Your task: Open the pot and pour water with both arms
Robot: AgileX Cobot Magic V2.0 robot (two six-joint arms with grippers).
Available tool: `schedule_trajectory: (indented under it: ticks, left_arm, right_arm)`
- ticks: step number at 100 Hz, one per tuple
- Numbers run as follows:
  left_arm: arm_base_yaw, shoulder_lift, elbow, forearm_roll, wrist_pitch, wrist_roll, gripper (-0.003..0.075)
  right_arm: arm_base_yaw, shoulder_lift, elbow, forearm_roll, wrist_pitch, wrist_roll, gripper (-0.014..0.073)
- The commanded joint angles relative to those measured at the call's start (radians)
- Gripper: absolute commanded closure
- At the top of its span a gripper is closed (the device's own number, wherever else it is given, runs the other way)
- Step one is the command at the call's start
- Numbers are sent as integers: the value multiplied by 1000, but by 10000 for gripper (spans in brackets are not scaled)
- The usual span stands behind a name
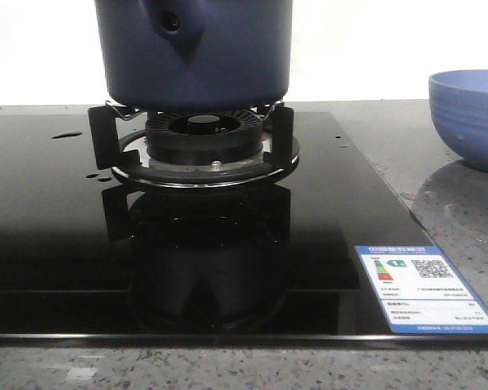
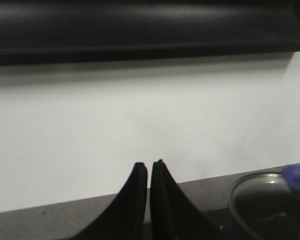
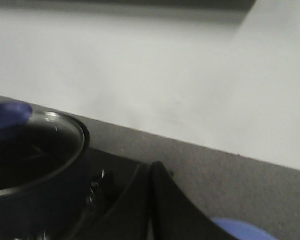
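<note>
Large matte navy-blue cylindrical pot [image 1: 193, 61] sits on black gas burner [image 1: 197, 142] w/ glass lid [image 3: 37, 145] on — water drops [image 1: 66, 135] dot the glossy cooktop. Left gripper [image 2: 149, 167] & right gripper [image 3: 150, 170] — both pinched closed, empty.

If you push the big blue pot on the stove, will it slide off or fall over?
Probably neither, with a gentle push. The pot is wide and squat, so it likely resists tipping. It sits raised on the burner's black metal supports, so a hard shove might scrape it off them. Its glass lid could rattle or slip.
</note>
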Motion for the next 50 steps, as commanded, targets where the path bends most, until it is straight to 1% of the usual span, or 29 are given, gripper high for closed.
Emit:
schedule_trajectory:
  ticks: [1,12,21,35,50]
  left_arm:
    - [2,-119,101,-34,-109,11,739]
    - [2,-244,246,-69,-109,11,739]
    - [2,-335,323,-95,-107,11,739]
    - [2,-427,399,-142,-107,11,739]
    - [2,-452,418,-171,-101,8,739]
  right_arm:
    - [18,-117,130,29,-127,-20,639]
    - [29,-264,308,52,-170,-20,639]
    - [29,-366,400,77,-201,-20,639]
    - [29,-462,464,79,-218,-20,639]
    - [29,-483,474,80,-210,-20,639]
